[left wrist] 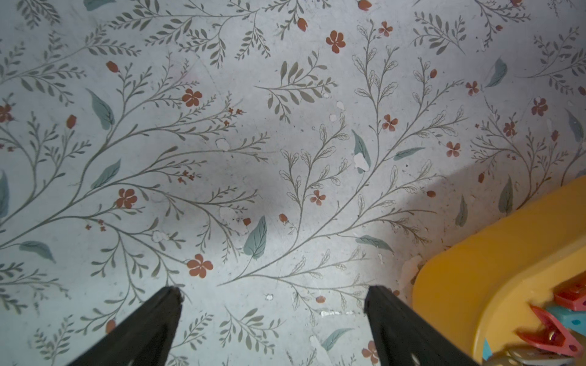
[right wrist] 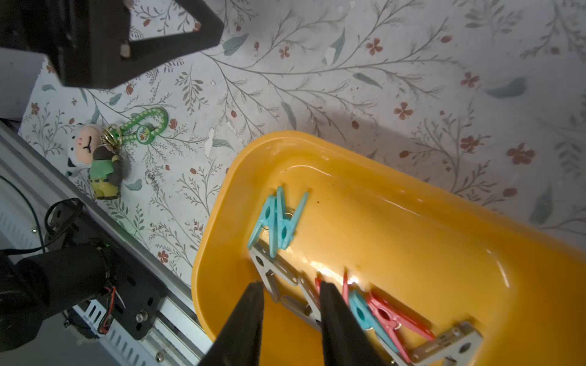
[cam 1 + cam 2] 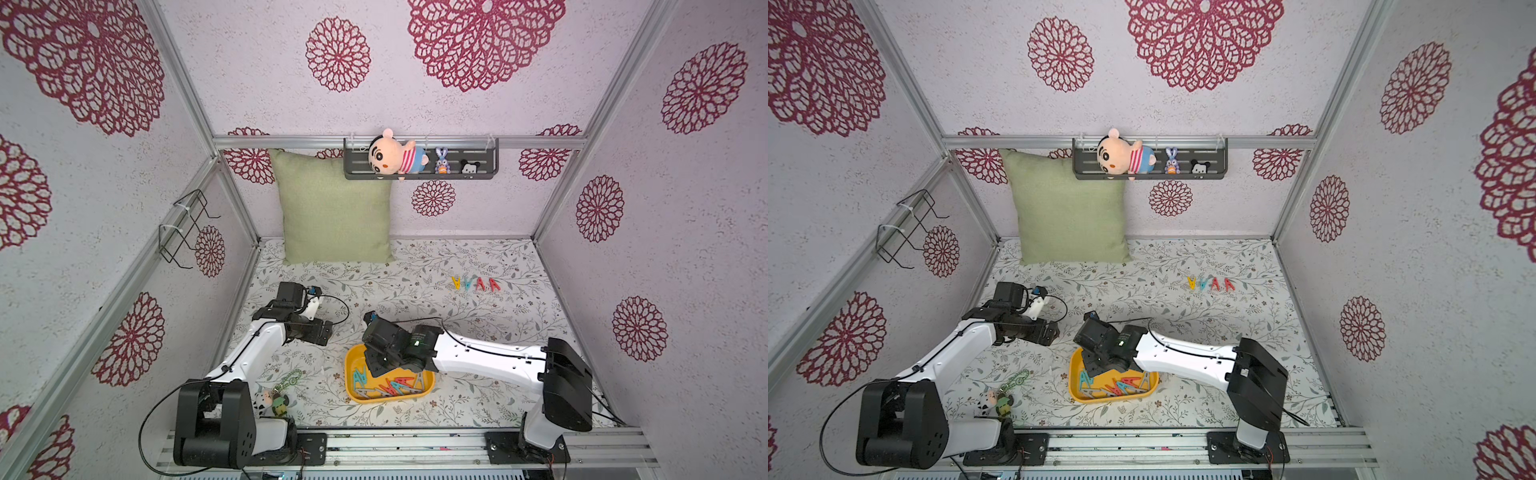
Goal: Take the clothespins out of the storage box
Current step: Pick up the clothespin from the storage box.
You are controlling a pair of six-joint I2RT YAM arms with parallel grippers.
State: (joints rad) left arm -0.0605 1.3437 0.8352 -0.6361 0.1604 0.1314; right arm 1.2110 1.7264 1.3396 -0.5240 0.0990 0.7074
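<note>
Clothespins (image 2: 279, 221) heaped in storage box (image 2: 412, 206), four more on desk (image 1: 285, 158) well beyond it | likely light, stiff, slick; best pinched across flat sides | right tool (image 2: 290, 291) above box, jaws part-way apart, not yet down at any peg | left tool (image 1: 272, 294) beside box, jaws wide apart, empty

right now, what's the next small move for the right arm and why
Probably lower the right fingers into the box toward the pins. The fingers stand part-way apart, above the box, and do not seem to pinch a pin yet, so a lift now would likely come up empty.
</note>
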